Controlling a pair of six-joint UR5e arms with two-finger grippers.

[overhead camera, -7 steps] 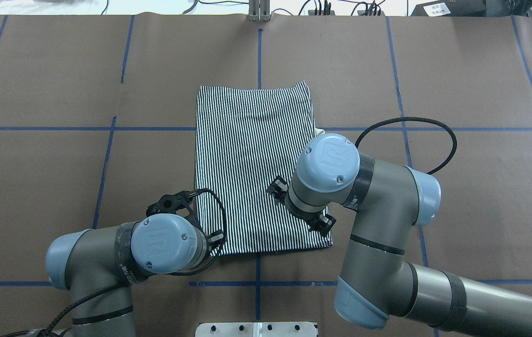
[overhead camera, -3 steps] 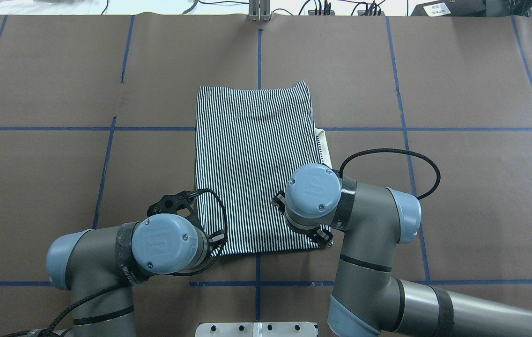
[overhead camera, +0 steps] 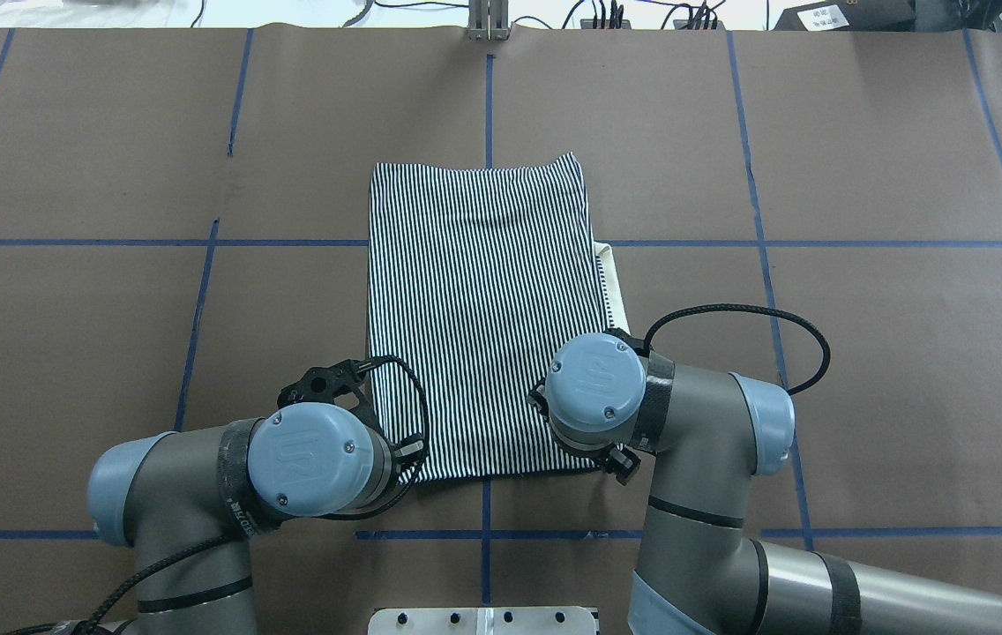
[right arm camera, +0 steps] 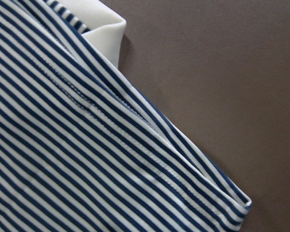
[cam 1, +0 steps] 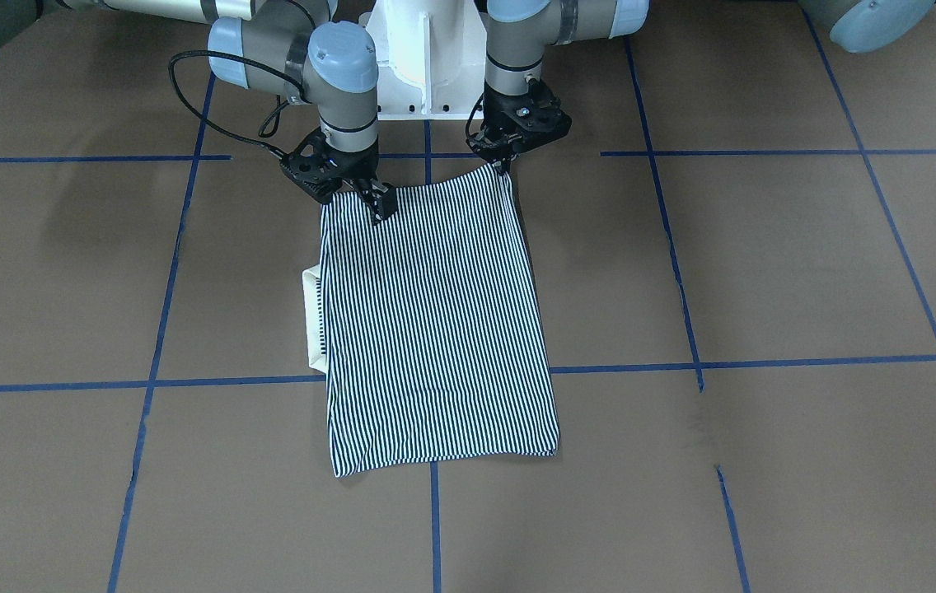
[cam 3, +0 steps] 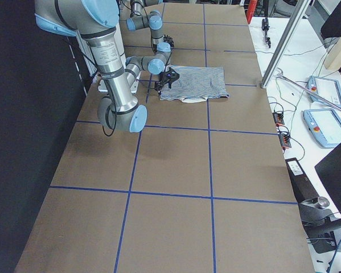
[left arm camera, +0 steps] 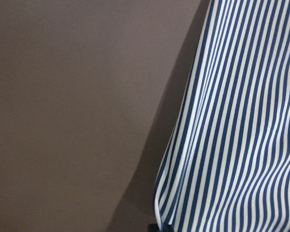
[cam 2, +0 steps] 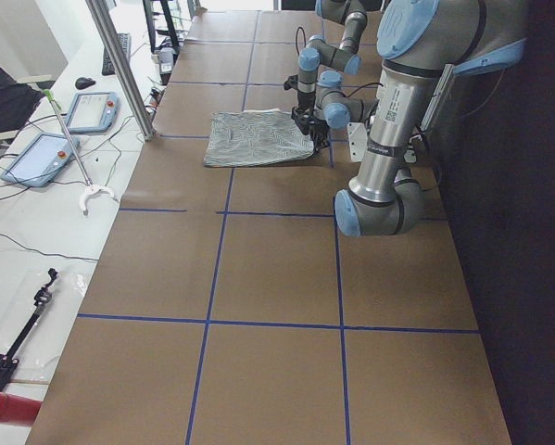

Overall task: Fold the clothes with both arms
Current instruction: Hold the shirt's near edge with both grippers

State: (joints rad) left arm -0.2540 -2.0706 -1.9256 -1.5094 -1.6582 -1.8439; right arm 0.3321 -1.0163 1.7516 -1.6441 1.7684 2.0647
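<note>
The shirt (overhead camera: 483, 309) lies folded to a long rectangle mid-frame seen from overhead, on the desk (overhead camera: 863, 353), cream collar (overhead camera: 614, 273) peeking from its right edge. A clean fold likely needs both lower corners gripped, lifted level and carried together. The left tool (cam 1: 507, 161) looks pinched shut on the raised lower-left corner; the right tool (cam 1: 369, 198) is over the lower-right one, its opening hidden

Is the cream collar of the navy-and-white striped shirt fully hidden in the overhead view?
No, the cream collar pokes out beyond the folded striped shirt at its right edge.
</note>
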